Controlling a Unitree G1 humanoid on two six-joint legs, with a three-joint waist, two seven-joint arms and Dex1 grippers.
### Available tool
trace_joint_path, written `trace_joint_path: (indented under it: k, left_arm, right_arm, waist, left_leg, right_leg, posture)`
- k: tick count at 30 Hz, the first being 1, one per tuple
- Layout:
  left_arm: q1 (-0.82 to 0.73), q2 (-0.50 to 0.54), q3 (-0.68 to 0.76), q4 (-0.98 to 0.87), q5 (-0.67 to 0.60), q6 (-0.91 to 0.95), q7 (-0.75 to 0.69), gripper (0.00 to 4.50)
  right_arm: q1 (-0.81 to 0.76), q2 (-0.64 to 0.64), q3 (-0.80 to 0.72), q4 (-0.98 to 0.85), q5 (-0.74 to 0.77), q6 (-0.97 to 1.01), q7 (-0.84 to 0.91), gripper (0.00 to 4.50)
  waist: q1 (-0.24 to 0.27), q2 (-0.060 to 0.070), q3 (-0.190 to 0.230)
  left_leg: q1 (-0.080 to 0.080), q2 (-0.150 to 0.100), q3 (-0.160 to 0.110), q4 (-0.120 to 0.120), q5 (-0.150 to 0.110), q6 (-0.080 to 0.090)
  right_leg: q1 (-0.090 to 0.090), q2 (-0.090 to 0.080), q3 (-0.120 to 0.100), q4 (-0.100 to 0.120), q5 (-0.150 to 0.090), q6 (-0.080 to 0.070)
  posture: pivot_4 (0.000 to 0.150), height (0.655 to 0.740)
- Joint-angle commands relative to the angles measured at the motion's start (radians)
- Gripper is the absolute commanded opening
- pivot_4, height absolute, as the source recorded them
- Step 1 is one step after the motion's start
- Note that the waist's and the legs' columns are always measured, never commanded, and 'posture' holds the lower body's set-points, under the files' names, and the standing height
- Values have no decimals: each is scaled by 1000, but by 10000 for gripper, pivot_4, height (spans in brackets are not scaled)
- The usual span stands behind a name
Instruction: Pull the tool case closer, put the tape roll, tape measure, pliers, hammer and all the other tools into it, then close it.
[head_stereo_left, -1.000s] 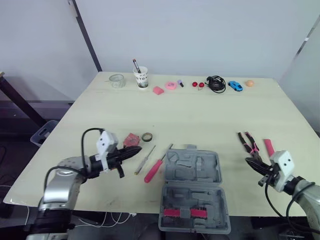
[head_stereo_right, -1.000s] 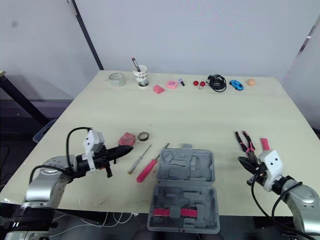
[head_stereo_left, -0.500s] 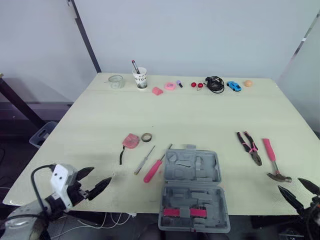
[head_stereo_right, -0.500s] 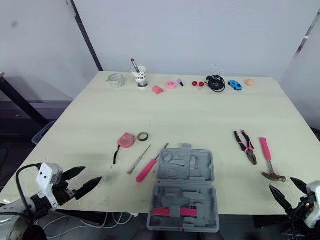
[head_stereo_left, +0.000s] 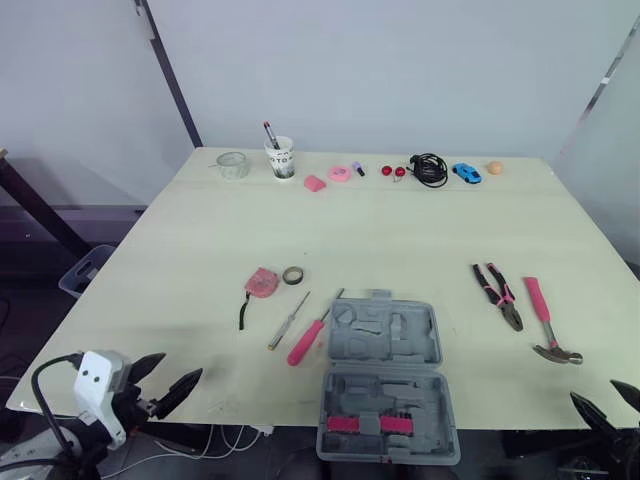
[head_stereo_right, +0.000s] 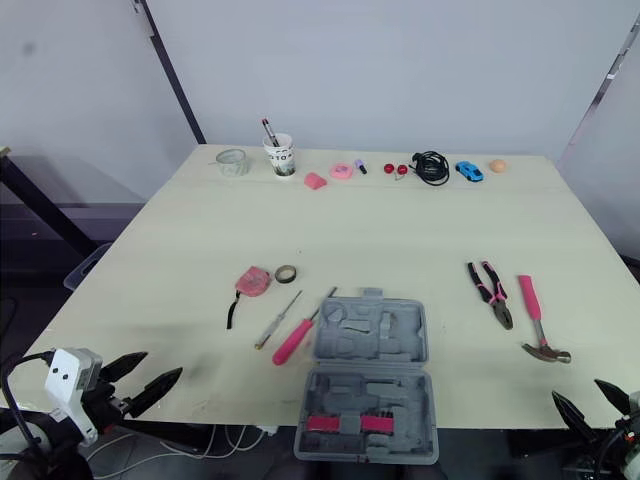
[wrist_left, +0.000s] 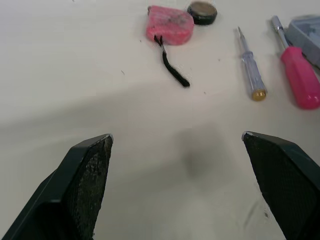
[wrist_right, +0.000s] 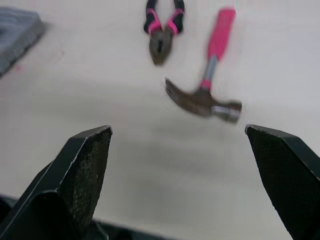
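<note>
Tool case (head_stereo_left: 388, 400) open; left pincer (wrist_left: 176, 135) spread wide.

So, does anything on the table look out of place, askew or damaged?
Nothing looks damaged or spilled. One thing stands out: the open tool case seems to jut with its front half past the near edge of the table, so it is not fully supported there.

Tool case (head_stereo_left: 385, 375): on bench (head_stereo_left: 400, 230), near edge. Left of case: large screwdriver (head_stereo_left: 307, 341), small screwdriver (head_stereo_left: 289, 320); farther left and behind, tape measure (head_stereo_left: 261, 282), tape roll (head_stereo_left: 293, 274). Right of case: pliers (head_stereo_left: 498, 294), then hammer (head_stereo_left: 545, 320).
</note>
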Motion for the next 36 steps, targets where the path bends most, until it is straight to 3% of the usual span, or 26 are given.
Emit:
trace_joint_path:
  k: [1, 9, 17, 23, 29, 36]
  left_arm:
    - [-37, 5, -17, -58, 0, 22, 46, 44104]
    - [-186, 49, -143, -125, 45, 126, 134, 44104]
    - [-436, 307, -374, 7, 235, 88, -30, 44104]
    - [-732, 404, -591, 184, 392, 11, -204, 44104]
    - [-998, 400, -790, 320, 543, -44, -385, 44104]
    - [-1265, 300, -992, 525, 751, -182, -505, 44104]
  right_arm:
    - [-20, -28, -1, -143, 47, 60, -24, 45000]
    - [-145, -122, 95, -421, 168, 295, -57, 45000]
    - [-285, -175, 181, -480, 236, 393, -31, 45000]
    - [-326, -181, 242, -393, 139, 257, 113, 45000]
    - [-352, -160, 282, -312, 91, 158, 187, 45000]
    - [-354, -139, 309, -241, 53, 81, 235, 45000]
  waist:
    - [0, 0, 0]
    - [0, 0, -1]
    - [2, -2, 0]
    - [4, -5, 2]
    - [2, -5, 3]
    - [3, -6, 3]
  left_leg:
    - [0, 0, 0, 0, 0, 0]
    - [-1, -2, 0, 0, 0, 0]
    - [-3, -5, -1, 0, 0, 0]
    - [-4, -6, 1, 0, 0, 0]
    - [-4, -7, 2, 0, 0, 0]
    - [-6, -7, 0, 1, 0, 0]
  right_leg:
    - [0, 0, 0, 0, 0, 0]
    - [0, 0, 0, 0, 0, 0]
    - [0, 1, -2, 0, 1, 0]
    - [1, 2, -3, -1, 1, 0]
    - [0, 3, -2, -1, 3, 4]
    - [1, 7, 1, -1, 3, 4]
  posture:
    - [1500, 7400]
    - [1500, 7400]
    - [1500, 7400]
    - [1500, 7400]
    - [1500, 7400]
    - [1500, 7400]
